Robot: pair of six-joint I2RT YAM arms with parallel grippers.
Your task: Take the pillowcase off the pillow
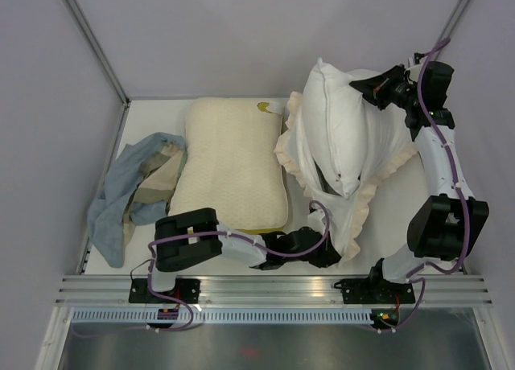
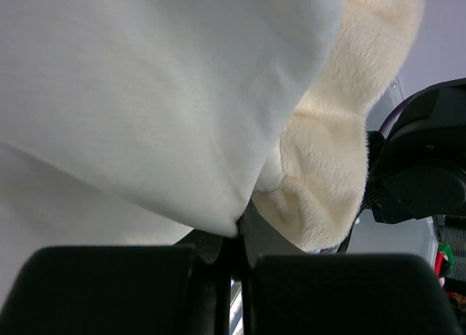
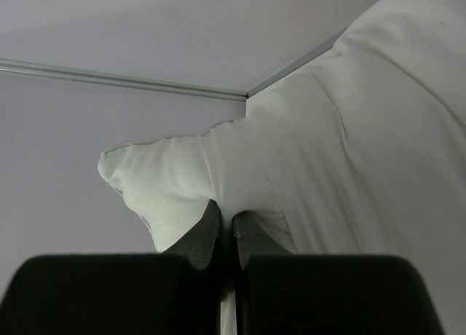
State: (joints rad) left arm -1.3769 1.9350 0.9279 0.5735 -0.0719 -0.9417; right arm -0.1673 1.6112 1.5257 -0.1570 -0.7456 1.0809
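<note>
Pillow half out
The pillow [image 1: 346,121] is held upright at far right, corner pinched by the right gripper [image 3: 227,222]; the pillowcase [image 1: 360,207], bunched round its base, is clamped by the left gripper [image 2: 238,240].

Plain white on the pillow [image 1: 342,117] at far right, cream on the pillowcase [image 1: 362,205] frill, pale textured yellow on the middle pillow [image 1: 229,165], blue-grey and beige on the left cloth [image 1: 133,185].

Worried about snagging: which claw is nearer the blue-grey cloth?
Left. Left claw pinches the pillowcase at the front, across the yellow pillow from the cloth; right claw grips the white pillow farther off, back right.
</note>
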